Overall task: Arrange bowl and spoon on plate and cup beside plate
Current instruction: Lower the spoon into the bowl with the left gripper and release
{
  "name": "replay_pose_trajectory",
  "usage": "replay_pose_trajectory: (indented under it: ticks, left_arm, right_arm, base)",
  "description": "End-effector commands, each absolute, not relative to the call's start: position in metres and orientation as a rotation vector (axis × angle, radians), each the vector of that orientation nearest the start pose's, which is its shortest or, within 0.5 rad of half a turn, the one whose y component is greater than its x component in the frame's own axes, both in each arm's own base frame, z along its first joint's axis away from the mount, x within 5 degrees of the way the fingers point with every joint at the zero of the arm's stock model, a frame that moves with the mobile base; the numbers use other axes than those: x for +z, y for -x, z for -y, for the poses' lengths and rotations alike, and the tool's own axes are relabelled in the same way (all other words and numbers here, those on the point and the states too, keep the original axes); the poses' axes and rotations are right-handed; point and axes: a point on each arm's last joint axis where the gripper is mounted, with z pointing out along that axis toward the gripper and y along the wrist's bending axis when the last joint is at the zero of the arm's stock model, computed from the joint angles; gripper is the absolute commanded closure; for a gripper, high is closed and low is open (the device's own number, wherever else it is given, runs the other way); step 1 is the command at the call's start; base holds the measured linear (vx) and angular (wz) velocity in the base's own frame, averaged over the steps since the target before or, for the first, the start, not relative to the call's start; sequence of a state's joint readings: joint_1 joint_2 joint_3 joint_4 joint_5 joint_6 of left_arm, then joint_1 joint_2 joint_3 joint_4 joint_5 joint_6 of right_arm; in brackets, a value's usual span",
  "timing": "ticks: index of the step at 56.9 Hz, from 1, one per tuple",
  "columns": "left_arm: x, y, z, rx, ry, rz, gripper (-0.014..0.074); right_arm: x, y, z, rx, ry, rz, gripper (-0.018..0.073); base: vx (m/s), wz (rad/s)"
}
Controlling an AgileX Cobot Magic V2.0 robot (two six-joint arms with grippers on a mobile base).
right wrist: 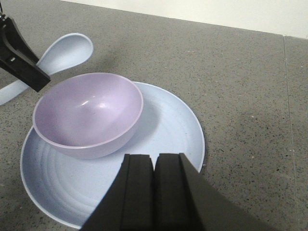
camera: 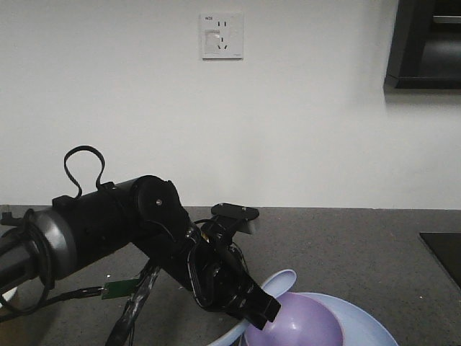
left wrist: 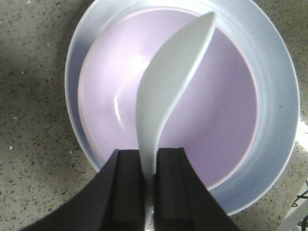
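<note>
The left gripper point(left wrist: 149, 156) has its jaws pinched tight on the handle of the spoon point(left wrist: 168, 82), whose scoop reaches out ahead of them, not touching the bowl point(left wrist: 221, 130), which sits on the plate point(left wrist: 281, 96) beyond the fingertips. The right gripper point(right wrist: 154, 161) has its jaws pressed together with nothing between them; the plate lies just ahead, the bowl ahead and left

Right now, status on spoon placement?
Left gripper shut on spoon, near bowl. Bowl sits on plate. Right gripper shut, empty. Cup barely in view.
</note>
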State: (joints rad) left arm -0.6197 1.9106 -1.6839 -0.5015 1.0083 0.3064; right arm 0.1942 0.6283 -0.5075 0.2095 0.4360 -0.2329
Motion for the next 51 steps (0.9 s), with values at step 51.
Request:
replay_pose_trajectory:
  ticks: [51]
  left_arm:
    - [0.441,-0.300,0.194,-0.056,-0.851,-2.255,0.0073]
  right_arm:
    - [0.310,-0.127,-0.030,0.145,0.288,-1.900,0.0568]
  base:
    - [0.00,0.00]
